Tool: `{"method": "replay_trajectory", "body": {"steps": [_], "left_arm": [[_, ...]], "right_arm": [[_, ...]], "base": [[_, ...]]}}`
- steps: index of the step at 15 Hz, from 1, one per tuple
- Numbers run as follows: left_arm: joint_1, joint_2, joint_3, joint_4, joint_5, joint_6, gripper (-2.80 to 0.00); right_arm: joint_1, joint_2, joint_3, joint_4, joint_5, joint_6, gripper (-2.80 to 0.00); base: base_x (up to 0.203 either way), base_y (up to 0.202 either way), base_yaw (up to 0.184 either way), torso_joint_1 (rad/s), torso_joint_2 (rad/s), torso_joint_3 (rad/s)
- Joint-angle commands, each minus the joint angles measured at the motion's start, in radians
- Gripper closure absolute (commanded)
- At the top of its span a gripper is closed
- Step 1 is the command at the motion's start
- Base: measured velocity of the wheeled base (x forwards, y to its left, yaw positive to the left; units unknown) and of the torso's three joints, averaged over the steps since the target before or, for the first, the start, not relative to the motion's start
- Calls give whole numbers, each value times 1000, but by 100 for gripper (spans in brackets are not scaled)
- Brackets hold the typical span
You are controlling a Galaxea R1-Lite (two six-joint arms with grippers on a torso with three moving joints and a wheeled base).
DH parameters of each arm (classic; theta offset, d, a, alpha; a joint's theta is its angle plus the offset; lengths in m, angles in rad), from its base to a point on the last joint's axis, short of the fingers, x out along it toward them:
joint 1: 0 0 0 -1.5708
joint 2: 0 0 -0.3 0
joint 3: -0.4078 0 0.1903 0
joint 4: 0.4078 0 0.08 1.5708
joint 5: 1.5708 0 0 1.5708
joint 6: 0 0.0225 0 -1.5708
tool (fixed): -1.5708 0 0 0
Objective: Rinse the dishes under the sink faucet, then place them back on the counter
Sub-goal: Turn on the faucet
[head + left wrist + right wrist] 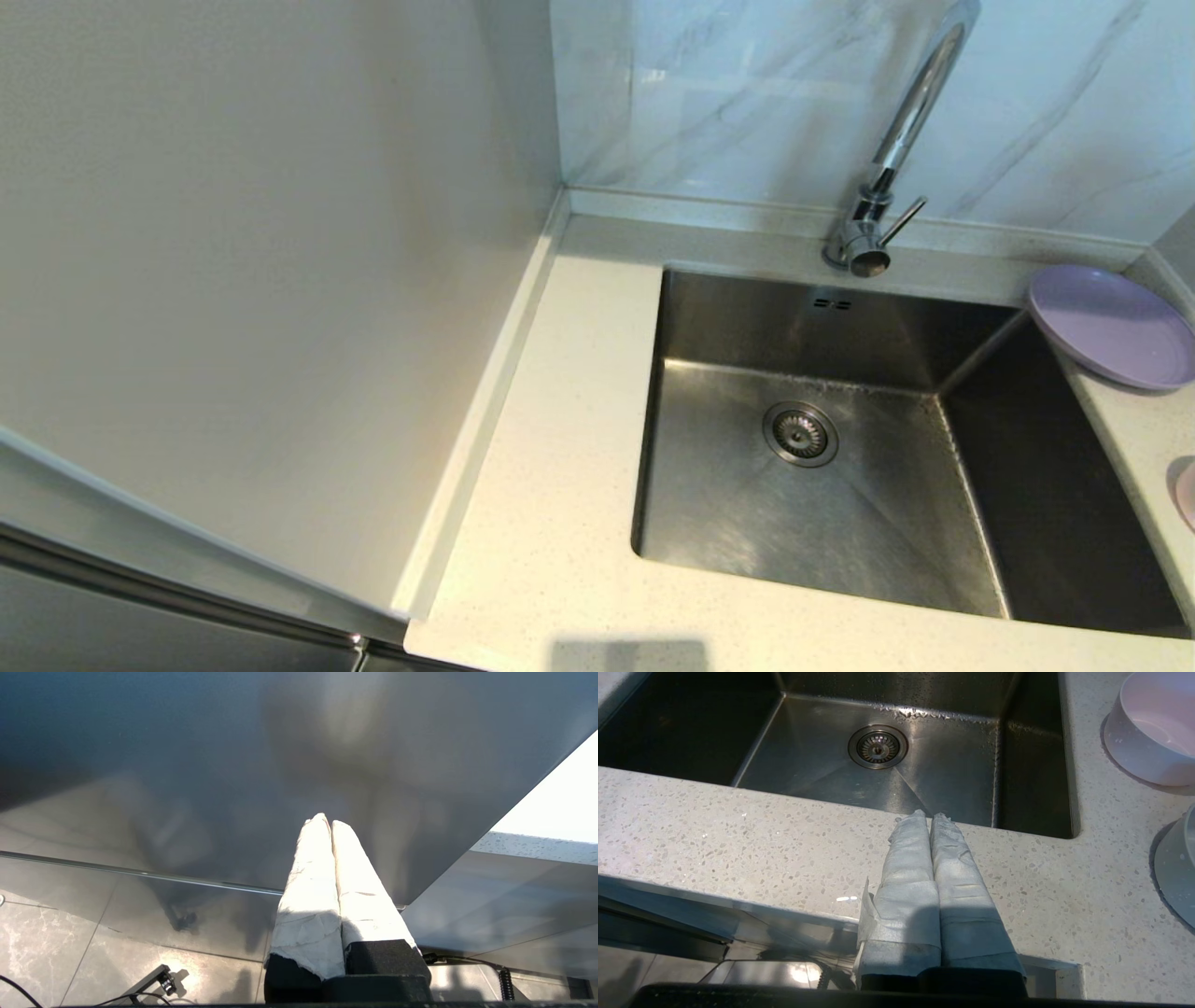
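The lavender plate (1116, 322) lies on the counter (560, 467) at the sink's far right corner, its rim slightly over the basin. Only a sliver of the pink bowl (1187, 495) shows at the head view's right edge; it stands upright on the counter right of the sink (924, 774) as the bowl (1153, 728). The chrome faucet (896, 140) rises behind the sink (709, 317), and no water runs from it. Neither gripper shows in the head view. My right gripper (928, 814) is shut and empty over the counter's front edge. My left gripper (327, 821) is shut and empty, low before a grey cabinet front.
The drain strainer (800, 433) sits in the sink's bottom. A tall pale wall panel (280, 280) borders the counter on the left. Marble wall (728, 103) stands behind. A grey round dish (1176, 872) shows partly, nearer than the bowl.
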Motion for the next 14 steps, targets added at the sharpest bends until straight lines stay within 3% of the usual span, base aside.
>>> {"method": "replay_trajectory", "body": {"steps": [1, 14], "left_arm": [[0, 0, 0, 0, 0, -1, 0], [0, 0, 0, 0, 0, -1, 0]], "right_arm": [[0, 0, 8, 0, 3, -5, 0], [0, 0, -2, 10, -8, 15, 0]], "base": [[0, 0, 0, 0, 0, 0], [0, 0, 0, 0, 0, 0]]}}
